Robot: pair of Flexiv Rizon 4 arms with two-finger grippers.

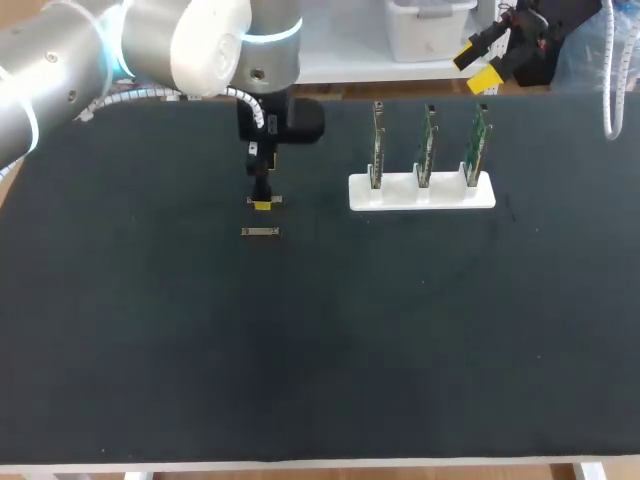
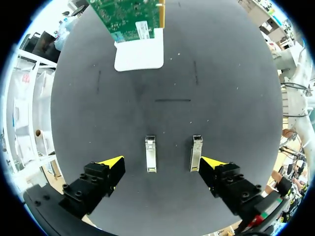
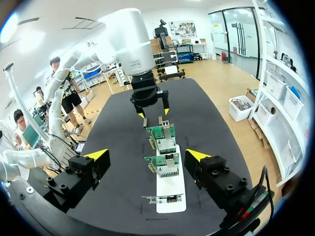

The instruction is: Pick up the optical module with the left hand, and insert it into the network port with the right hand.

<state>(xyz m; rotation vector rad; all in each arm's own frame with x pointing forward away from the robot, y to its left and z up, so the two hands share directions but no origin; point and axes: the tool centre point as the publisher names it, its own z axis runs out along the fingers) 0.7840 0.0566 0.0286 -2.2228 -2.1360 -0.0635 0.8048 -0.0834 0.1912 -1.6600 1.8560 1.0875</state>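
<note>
While my left gripper (image 2: 161, 161) hangs spread over 2 optical modules (image 2: 150, 154), the pick is not yet made. Next I'd centre on 1 and pinch it; my right gripper (image 3: 146, 154) is spread too.

You see your left gripper (image 2: 162, 162) with its two yellow tips held wide apart. Between them, two small silver modules lie flat on the black table (image 2: 236, 98): the middle module (image 2: 150, 153) and the side module (image 2: 196, 152), which is just beside one tip. Far ahead of the gripper stands a white holder (image 2: 139, 55) with a green board (image 2: 130, 17) in it.
</note>
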